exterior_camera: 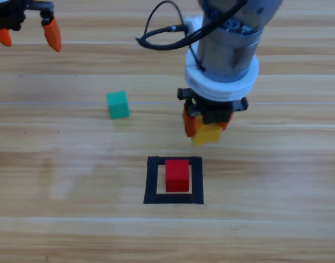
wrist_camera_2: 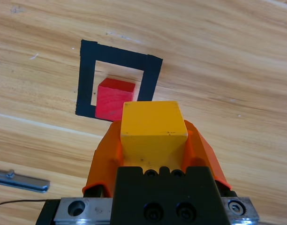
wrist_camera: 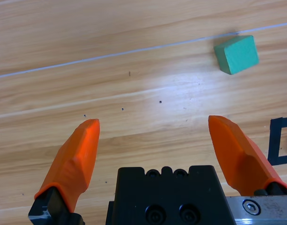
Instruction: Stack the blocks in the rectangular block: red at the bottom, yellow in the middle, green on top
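- Between the jaws of the right gripper [exterior_camera: 207, 127] sits the yellow cube [exterior_camera: 207, 133], clenched from both sides and held clear of the table [exterior_camera: 277, 181], just short of the black tape square [exterior_camera: 173, 200].
- Ahead of that gripper, inside the tape square, rests the red cube [exterior_camera: 177, 175]; it looks roughly centred, with a strip of bare wood showing around it.
- To do this step well, I judge the gripper should travel on until the yellow cube hangs squarely over the red one, edges lined up, then come straight down and let go only once the faces meet; a tilted or offset release could topple the pair.
- Far from this gripper, off to its side, the green cube [exterior_camera: 117, 104] lies alone on the wood, well apart from the square.
- At the upper left corner the left gripper [exterior_camera: 26, 30] waits, jaws spread and holding nothing.
- Seen from the right wrist, the yellow cube's seat deep between the jaws is plain, which the overhead view hides under the arm.
- Only the overhead view shows both grippers and all three cubes together.
- From the left wrist, the green cube shows beyond the spread jaws.
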Controlling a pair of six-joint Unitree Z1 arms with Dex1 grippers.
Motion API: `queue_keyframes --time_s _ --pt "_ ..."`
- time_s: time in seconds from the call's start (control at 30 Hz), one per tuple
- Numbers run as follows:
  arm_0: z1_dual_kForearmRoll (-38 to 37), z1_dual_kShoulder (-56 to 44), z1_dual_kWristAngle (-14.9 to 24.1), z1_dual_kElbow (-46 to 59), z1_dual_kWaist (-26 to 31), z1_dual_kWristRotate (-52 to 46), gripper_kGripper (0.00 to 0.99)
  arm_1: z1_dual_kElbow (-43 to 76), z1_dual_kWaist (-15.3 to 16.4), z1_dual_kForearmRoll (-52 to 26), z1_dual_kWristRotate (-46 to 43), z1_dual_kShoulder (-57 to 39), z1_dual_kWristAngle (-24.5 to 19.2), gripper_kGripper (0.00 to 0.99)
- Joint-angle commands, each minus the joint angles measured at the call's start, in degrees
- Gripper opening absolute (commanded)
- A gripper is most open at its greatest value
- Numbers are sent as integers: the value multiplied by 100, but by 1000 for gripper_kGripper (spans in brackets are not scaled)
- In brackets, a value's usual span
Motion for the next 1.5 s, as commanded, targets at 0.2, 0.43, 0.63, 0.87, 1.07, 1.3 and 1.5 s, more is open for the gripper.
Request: queue_keyframes --time_s 0.2,0.43,0.63,0.87,1.07,1.3,1.5 --pt "-56 132 -143 294 224 157 990 -858 458 416 393 753 95 52" --pt "-188 -79 -117 636 224 192 990 -989 511 487 551 981 113 52" --pt "-530 -413 -170 1287 224 139 990 -1016 529 487 630 1104 139 52" --pt "-601 -597 -258 1498 198 113 990 -1007 529 504 736 1218 280 52" --pt "-601 -729 -310 1577 163 104 990 -1007 581 575 815 1289 306 52" --pt "-618 -826 -302 1673 154 60 990 -1007 590 601 841 1306 280 52" --pt "-724 -834 -302 1770 110 7 990 -1086 590 601 841 1429 306 52"
